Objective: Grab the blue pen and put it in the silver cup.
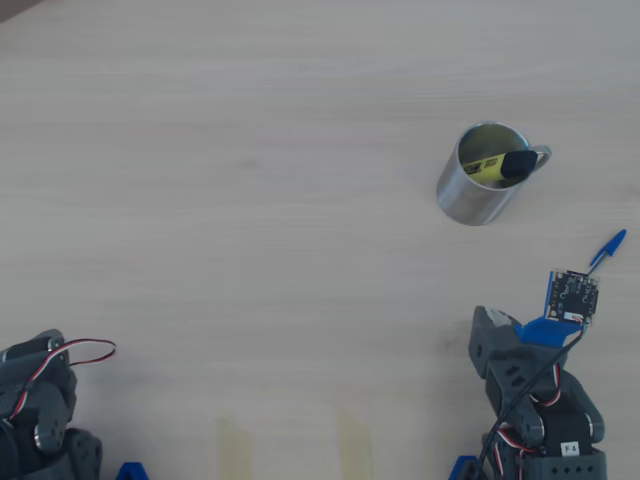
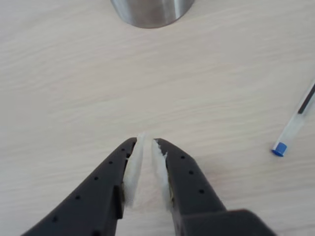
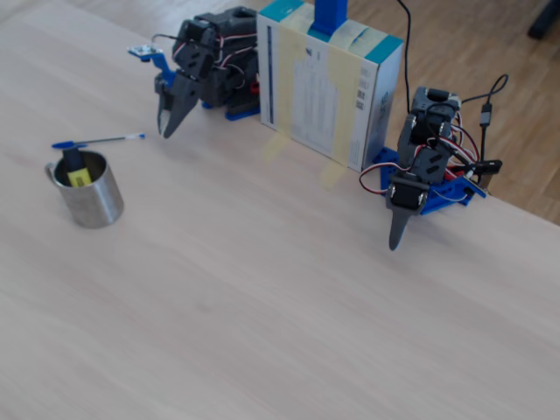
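In the fixed view, going left to right: the silver cup stands upright near the worktop's left edge, a yellow highlighter leaning inside it, black cap up, so the mouth is partly taken. Just behind the cup the blue pen lies flat on the bare worktop, apart from the cup, cap towards the left edge. Right of the pen hangs the gripper, pointing down near the far edge. The wrist view shows its white-padded jaws almost clenched, a thin slit between them, grasping nothing. The pen lies off to the right there, so a swing towards it looks needed before any grab
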Motion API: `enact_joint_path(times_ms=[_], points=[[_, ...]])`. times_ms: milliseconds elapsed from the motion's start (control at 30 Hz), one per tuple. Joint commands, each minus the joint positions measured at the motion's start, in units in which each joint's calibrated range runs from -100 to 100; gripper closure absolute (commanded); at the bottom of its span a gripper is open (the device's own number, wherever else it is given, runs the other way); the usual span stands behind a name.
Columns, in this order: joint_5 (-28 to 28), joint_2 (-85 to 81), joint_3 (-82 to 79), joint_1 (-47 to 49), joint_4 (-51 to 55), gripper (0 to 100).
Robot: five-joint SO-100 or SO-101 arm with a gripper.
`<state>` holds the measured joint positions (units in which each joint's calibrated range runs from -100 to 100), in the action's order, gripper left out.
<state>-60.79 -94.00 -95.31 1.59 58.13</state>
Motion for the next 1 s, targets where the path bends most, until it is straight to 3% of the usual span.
enact_joint_path(times_ms=[0,100,367,967], points=[[-0.84,5.14,5.29,-0.02,-0.95,95],[-1.52,10.21,8.46,-0.02,-0.69,93],[-2.82,21.35,15.54,-0.02,-0.35,77],[-5.26,43.46,34.22,-2.64,-0.26,76]])
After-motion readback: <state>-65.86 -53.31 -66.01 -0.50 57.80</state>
